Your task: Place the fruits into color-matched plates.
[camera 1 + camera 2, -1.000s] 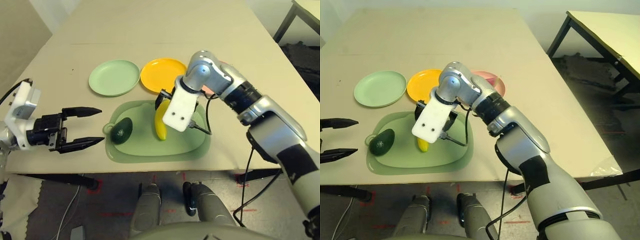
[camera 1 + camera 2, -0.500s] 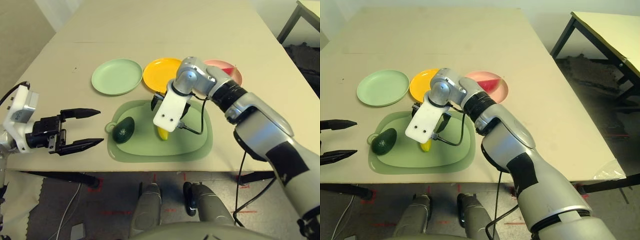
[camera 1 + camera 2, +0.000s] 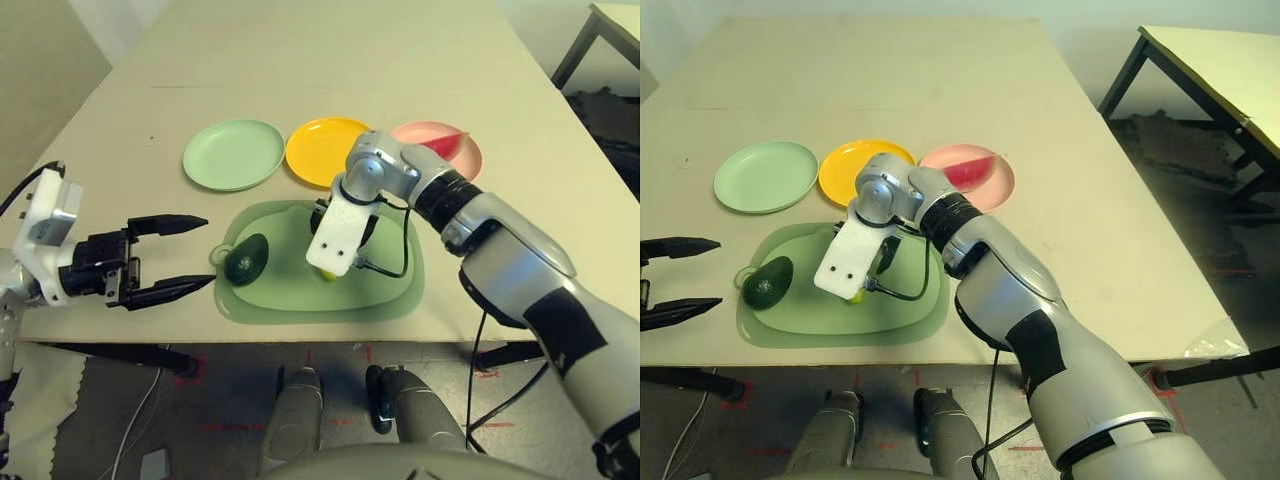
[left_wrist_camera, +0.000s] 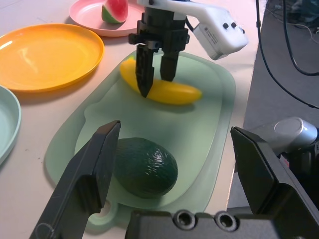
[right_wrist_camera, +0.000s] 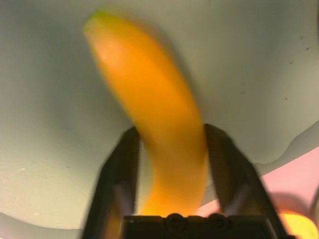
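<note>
Right gripper (image 4: 155, 79) astride banana (image 4: 160, 88)

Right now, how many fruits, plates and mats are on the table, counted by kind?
Fruits: 3, the avocado, the banana and the watermelon wedge.
Plates: 3, the mint green plate, the yellow plate and the pink plate.
Mats: 1, the pale green mat.
Total: 7.

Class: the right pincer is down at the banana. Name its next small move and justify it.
Probably close the right pincer: its fingers straddle the banana, which lies on the green mat, and look not yet clamped. The yellow plate waits nearby.
</note>
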`<action>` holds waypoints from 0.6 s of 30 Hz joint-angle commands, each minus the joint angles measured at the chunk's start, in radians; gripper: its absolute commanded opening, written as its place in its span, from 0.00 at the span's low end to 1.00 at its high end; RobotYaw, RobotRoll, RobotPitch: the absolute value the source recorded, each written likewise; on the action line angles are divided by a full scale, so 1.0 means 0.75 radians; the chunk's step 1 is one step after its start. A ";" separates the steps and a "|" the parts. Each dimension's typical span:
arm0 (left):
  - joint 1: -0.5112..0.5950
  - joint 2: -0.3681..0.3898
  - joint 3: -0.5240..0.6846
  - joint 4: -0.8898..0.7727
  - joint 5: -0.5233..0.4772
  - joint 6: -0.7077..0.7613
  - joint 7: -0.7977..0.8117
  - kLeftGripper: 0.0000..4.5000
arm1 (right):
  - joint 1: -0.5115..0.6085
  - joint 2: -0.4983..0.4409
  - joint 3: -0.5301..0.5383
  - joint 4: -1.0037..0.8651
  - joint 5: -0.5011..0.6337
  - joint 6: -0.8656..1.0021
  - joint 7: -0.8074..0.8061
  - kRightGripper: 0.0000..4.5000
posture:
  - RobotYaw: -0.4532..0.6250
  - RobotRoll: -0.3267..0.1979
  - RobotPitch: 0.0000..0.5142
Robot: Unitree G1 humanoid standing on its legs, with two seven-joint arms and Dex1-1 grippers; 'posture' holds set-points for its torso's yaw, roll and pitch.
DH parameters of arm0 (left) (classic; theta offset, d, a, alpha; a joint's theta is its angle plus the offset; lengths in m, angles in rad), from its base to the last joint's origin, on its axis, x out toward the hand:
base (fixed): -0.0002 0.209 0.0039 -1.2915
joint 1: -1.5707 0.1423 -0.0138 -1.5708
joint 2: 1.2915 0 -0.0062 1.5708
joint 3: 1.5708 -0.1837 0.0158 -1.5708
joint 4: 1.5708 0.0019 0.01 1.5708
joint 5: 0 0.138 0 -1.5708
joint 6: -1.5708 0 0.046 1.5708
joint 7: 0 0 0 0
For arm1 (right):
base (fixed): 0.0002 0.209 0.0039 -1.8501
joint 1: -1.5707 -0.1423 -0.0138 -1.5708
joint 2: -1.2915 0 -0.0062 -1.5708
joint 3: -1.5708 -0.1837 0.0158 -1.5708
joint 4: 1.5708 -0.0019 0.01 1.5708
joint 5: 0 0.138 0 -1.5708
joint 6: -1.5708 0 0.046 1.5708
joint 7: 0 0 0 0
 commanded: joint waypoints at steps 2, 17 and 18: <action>-0.006 0.002 -0.002 0.012 0.005 -0.005 -0.007 1.00 | 0.049 -0.016 0.008 0.006 0.011 0.017 0.059 0.38 | 0.58 0.62 0.38; -0.121 -0.041 -0.036 -0.015 0.011 0.118 0.234 1.00 | -0.190 -0.076 -0.181 0.068 0.127 0.147 0.000 0.38 | 0.55 0.62 0.37; -0.139 -0.045 -0.041 -0.009 0.017 0.138 0.270 1.00 | -0.211 -0.076 -0.191 0.104 0.118 0.164 -0.034 0.38 | 0.56 0.62 0.37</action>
